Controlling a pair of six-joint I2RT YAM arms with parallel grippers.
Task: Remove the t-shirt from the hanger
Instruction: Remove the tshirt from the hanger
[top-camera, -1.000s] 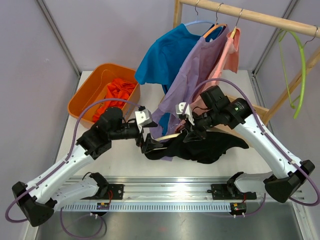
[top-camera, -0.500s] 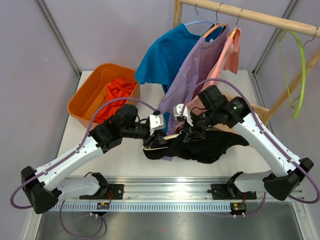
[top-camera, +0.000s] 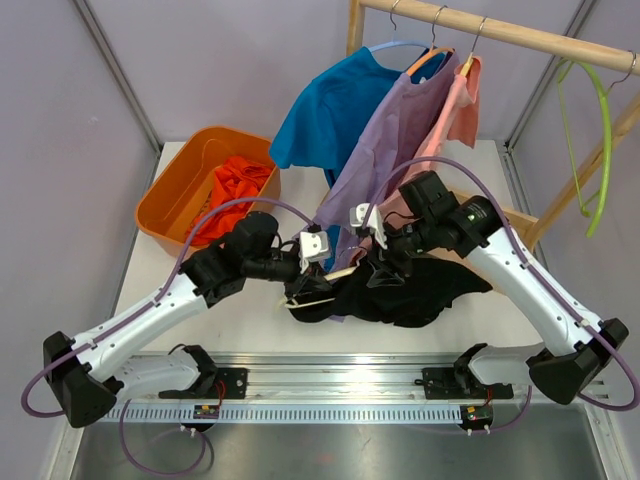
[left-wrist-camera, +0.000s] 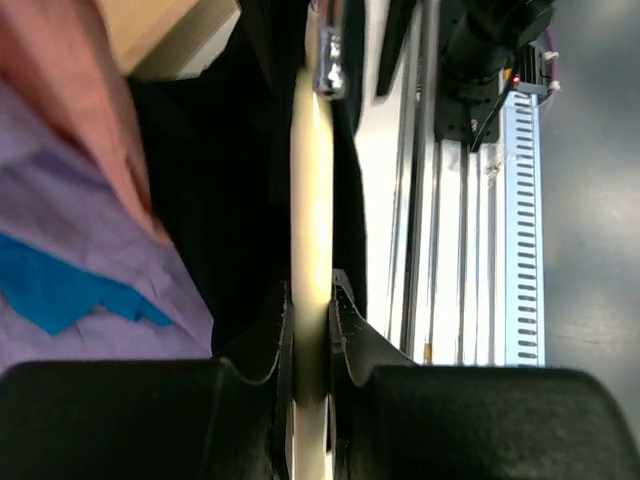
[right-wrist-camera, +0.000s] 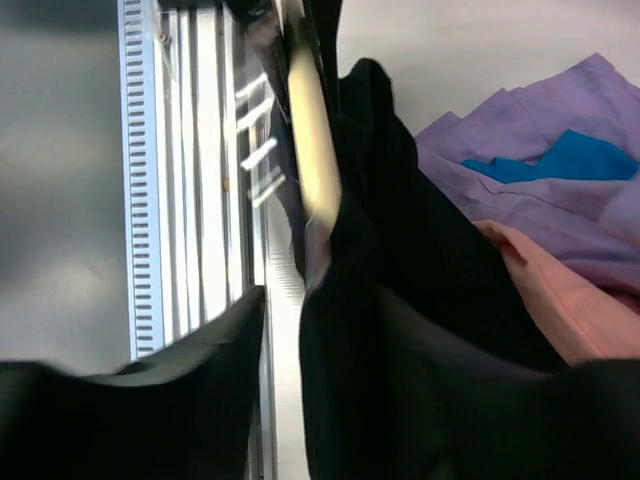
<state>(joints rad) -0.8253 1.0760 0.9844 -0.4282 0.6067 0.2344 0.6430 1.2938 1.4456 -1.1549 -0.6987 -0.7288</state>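
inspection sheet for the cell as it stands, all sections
Surface: white table, shirt heaped near the middle.
Job's things: black t-shirt on the table; cream hanger partly wrapped in it.
Clutter: orange bin holding red cloth; blue shirt, purple shirt and pink shirt on the wooden rail; green hanger bare.
Grippers: left gripper shut on the hanger; right gripper jaws parted at the black cloth.
Cables: purple cables loop off both arms; no snag seen.
Surroundings: grey panels.

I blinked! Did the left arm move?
Yes. The left gripper slid right, away from the orange tub, and its jaws closed on the hanger.
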